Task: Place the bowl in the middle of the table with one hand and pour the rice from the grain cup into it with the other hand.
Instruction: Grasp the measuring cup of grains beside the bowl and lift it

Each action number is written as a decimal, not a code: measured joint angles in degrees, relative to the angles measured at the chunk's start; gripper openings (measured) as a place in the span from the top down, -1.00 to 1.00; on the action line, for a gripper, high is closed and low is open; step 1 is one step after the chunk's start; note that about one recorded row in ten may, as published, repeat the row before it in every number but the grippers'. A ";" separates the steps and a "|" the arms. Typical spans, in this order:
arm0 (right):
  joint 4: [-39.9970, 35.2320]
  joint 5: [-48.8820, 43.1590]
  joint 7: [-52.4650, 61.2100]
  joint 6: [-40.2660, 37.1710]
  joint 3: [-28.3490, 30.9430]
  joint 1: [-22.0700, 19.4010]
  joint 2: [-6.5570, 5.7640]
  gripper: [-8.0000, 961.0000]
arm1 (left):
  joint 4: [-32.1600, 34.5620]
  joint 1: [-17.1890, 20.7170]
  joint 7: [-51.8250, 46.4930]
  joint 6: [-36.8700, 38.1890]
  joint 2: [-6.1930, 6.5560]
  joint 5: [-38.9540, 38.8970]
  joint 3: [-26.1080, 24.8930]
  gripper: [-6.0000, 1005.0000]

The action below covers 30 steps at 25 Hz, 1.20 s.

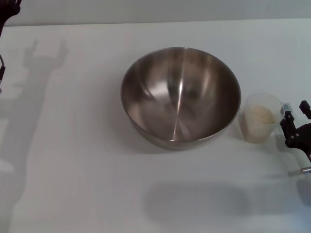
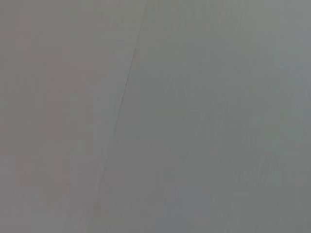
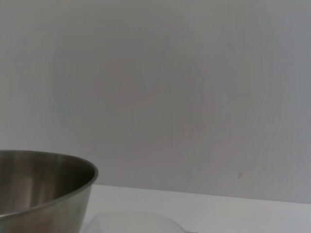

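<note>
The steel bowl [image 1: 180, 97] stands upright near the middle of the white table [image 1: 73, 170], with nothing inside it. Just to its right stands the clear grain cup [image 1: 261, 118], upright, holding a small heap of rice [image 1: 262, 115]. My right gripper [image 1: 296, 115] is at the right edge, just right of the cup with its fingers part open and closing at the cup's handle. In the right wrist view the bowl's wall [image 3: 43, 191] and the cup's rim [image 3: 131, 222] show low down. Only a dark part of my left arm [image 1: 9, 10] shows at the far left corner.
The left arm's shadow [image 1: 43, 63] falls on the table left of the bowl. A pale wall [image 3: 155, 87] rises behind the table. The left wrist view shows only a plain grey surface [image 2: 194, 121] with a thin seam.
</note>
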 joint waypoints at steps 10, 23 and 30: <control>0.01 -0.07 -0.01 0.07 -0.39 0.45 0.01 0.52 | 0.00 0.21 -0.33 0.30 0.00 -0.08 0.00 -0.62; -0.34 -0.28 0.12 0.07 -0.29 0.81 0.02 0.86 | 0.00 0.23 -0.38 0.93 -0.07 -0.07 0.00 -0.62; -0.35 -0.10 0.35 0.03 1.46 0.83 0.08 0.89 | 0.00 0.23 -0.45 0.93 -0.09 0.03 0.11 -0.62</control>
